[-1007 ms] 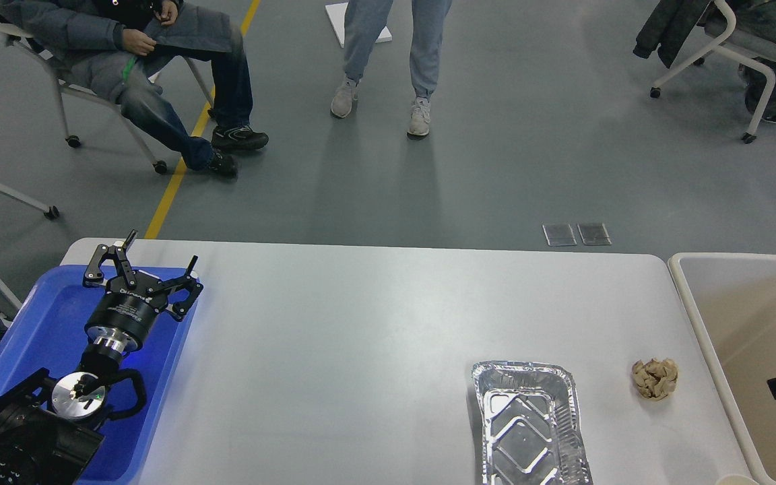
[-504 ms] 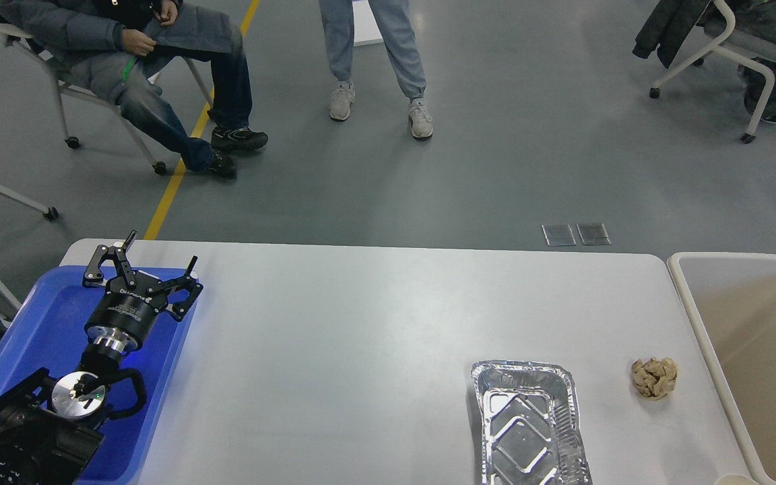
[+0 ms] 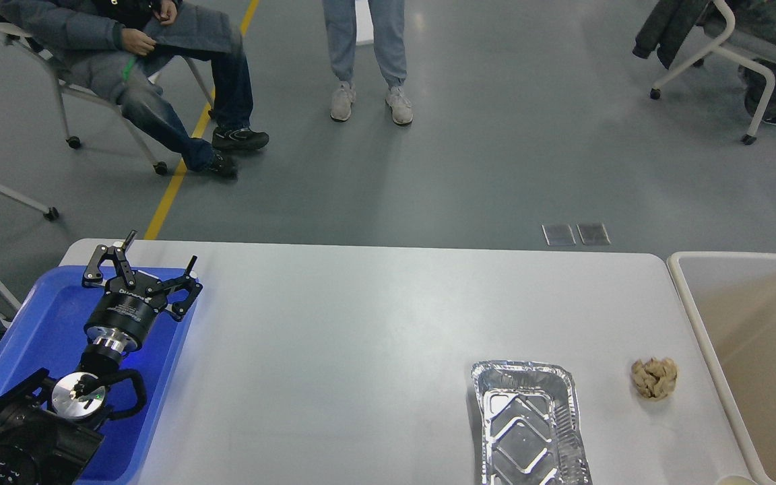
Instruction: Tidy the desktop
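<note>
My left gripper (image 3: pixel 159 254) hangs over the blue tray (image 3: pixel 31 337), at about 9 o'clock on the desktop (image 3: pixel 361 323). Its two fingers are spread wide open. There is nothing between them. I cannot see my right gripper at all.

The desktop is the big white-grey top that fills the lower half of what I see. Most of it is bare. Two things lie on it, down at about 4 o'clock. One is a shiny foil pan (image 3: pixel 529 424), and it looks empty. The other is a small paper ball (image 3: pixel 655 378), just to the right of the pan but not touching it. Past the paper ball, at 3 o'clock, is a beige bin (image 3: pixel 752 350) with a white rim. I see nothing in the part of the bin that shows.

I think I am between grabs. My hand is empty and the pan and the ball are not yet put away.

Next I think the paper ball should go in the bin. It is close to the bin, so my right arm would reach it best. My left gripper is well apart from it. The ball is soft and light, so a gentle pinch from above should do. The pan is thin and may bend, so I would grip it by its rim.
</note>
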Controlling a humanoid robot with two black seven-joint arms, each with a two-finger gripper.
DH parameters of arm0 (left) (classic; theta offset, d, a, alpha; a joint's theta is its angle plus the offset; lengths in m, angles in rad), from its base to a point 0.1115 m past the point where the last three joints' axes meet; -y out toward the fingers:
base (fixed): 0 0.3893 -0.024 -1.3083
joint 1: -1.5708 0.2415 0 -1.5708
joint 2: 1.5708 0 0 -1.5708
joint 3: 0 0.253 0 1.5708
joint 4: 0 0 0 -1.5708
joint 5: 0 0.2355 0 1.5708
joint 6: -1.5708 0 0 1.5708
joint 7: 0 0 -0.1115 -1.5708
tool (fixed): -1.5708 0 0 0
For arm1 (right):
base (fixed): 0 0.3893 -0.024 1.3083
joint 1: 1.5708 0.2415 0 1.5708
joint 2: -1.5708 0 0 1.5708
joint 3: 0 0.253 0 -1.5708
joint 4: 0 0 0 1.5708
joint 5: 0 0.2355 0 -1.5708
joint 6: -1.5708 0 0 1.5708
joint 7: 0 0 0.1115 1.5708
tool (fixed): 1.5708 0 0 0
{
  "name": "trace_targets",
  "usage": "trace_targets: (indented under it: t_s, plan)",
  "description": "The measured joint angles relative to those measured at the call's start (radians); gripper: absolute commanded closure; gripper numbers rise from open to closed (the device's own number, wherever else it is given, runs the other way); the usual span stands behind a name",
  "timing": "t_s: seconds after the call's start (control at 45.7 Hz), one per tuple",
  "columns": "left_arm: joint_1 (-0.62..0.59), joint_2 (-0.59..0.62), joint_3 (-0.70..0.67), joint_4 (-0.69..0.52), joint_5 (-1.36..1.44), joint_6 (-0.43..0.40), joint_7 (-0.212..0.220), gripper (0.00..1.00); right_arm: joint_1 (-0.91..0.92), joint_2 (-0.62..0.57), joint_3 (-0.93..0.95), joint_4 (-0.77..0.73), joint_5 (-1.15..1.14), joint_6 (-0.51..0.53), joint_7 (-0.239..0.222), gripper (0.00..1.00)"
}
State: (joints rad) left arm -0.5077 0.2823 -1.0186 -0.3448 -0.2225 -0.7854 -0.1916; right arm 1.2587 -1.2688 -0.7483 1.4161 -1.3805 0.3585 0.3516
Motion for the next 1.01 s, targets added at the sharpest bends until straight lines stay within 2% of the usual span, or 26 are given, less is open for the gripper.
trace_targets:
  t_s: [0.219, 0.526, 0.635, 0.81, 0.898, 1.007]
  plan:
    - [0.000, 0.000, 0.000, 0.000, 0.000, 0.000, 0.000, 0.00, -0.132, 0.065, 0.058, -0.051, 0.052, -0.094, 0.000, 0.01]
    - [0.000, 0.000, 0.000, 0.000, 0.000, 0.000, 0.000, 0.00, -0.243, 0.119, 0.116, -0.118, 0.075, -0.145, 0.001, 0.04]
    - [0.000, 0.000, 0.000, 0.000, 0.000, 0.000, 0.000, 0.00, -0.266, 0.131, 0.124, -0.138, 0.077, -0.160, 0.002, 0.15]
    - [0.000, 0.000, 0.000, 0.000, 0.000, 0.000, 0.000, 0.00, -0.285, 0.147, 0.130, -0.159, 0.077, -0.180, 0.003, 0.26]
    - [0.000, 0.000, 0.000, 0.000, 0.000, 0.000, 0.000, 0.00, -0.291, 0.156, 0.132, -0.167, 0.077, -0.190, 0.004, 0.43]
    - [0.000, 0.000, 0.000, 0.000, 0.000, 0.000, 0.000, 0.00, -0.296, 0.168, 0.131, -0.173, 0.073, -0.202, 0.004, 0.59]
